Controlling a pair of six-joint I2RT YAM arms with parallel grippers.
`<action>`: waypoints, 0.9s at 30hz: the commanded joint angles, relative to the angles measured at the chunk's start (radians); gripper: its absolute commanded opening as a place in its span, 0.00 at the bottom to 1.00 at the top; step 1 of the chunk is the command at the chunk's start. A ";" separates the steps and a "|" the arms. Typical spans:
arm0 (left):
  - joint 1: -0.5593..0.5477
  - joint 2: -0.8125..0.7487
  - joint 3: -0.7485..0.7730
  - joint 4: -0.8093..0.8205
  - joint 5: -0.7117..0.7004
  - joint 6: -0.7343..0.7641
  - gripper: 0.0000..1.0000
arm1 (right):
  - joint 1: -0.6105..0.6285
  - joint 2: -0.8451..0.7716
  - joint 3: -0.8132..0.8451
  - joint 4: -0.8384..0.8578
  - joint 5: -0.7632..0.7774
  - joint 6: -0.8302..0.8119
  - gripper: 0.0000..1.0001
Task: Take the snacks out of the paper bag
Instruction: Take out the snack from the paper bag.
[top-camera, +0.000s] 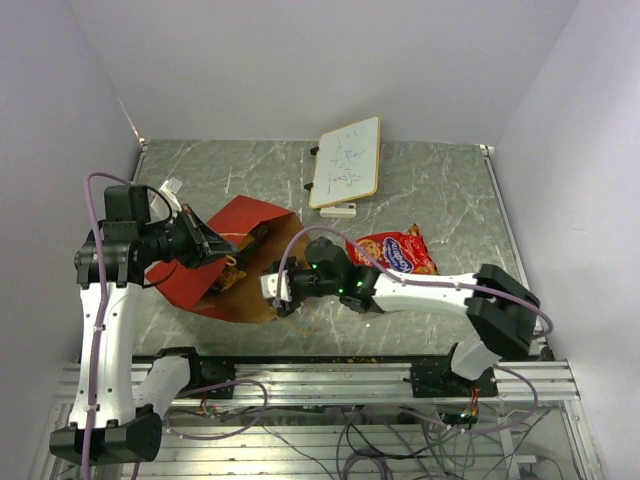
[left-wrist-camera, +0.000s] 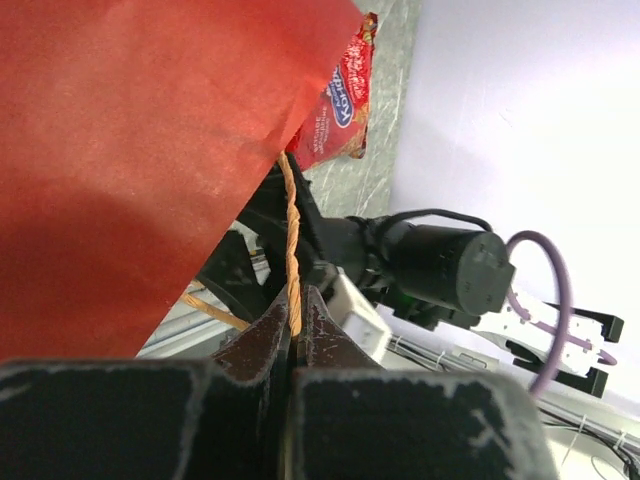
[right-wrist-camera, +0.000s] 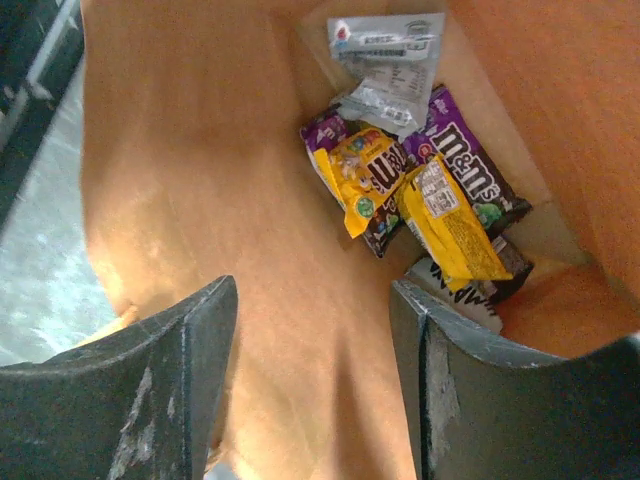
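**Left gripper pins bag handle; right gripper open at bag mouth**

In the top view the bag (top-camera: 245, 215) lies tipped on the table (top-camera: 440, 190), left of centre, with its mouth facing the lower right. The left gripper (left-wrist-camera: 293, 322) is clamped tight on the twisted handle (left-wrist-camera: 290, 230), with the bag's red wall filling the upper left of its wrist view. The right gripper (right-wrist-camera: 312, 298) sits at the bag's mouth with its jaws well apart and nothing between them. Its camera looks down the brown inside. At the far end, in the upper right of that view, lies a pile of candy bars: a silver wrapper (right-wrist-camera: 385, 60), two yellow ones (right-wrist-camera: 365, 180), and a purple one (right-wrist-camera: 470, 165). The red cookie packet (top-camera: 395, 250) lies on the table right of centre, outside the bag. A whiteboard (top-camera: 347, 160) is at upper centre.
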 joint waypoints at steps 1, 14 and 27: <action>-0.007 0.005 0.033 -0.047 -0.045 0.011 0.07 | 0.005 0.106 0.055 0.091 -0.037 -0.281 0.61; -0.007 0.089 0.134 -0.176 -0.122 0.217 0.07 | 0.035 0.401 0.311 -0.004 0.012 -0.446 0.59; -0.007 0.009 0.016 -0.057 -0.052 0.124 0.07 | 0.035 0.526 0.294 0.152 0.136 -0.512 0.60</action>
